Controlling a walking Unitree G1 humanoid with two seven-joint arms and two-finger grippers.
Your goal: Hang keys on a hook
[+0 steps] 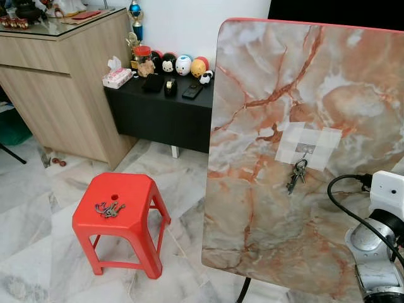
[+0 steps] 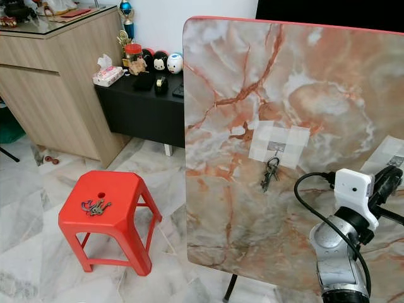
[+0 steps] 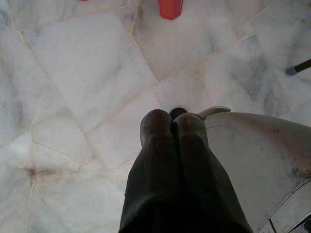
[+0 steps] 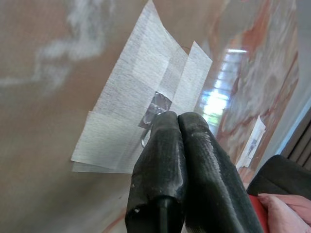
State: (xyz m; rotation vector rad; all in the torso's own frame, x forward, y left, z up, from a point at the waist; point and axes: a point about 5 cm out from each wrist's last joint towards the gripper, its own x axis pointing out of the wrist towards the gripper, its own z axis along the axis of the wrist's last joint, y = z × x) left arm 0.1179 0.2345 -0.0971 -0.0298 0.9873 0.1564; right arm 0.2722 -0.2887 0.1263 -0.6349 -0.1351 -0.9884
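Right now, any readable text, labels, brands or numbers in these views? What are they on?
No text can be read.
Tissue box on the black cabinet: print too small to read.
Red-lidded jar: label blurred.
Round toy figures: faces, no lettering.
Marble-pattern board, taped hook, hanging keys, keys on the red stool: no markings legible.

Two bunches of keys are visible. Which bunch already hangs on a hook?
The keys on the marble board, under the taped hook. The other keys lie flat on the red stool.
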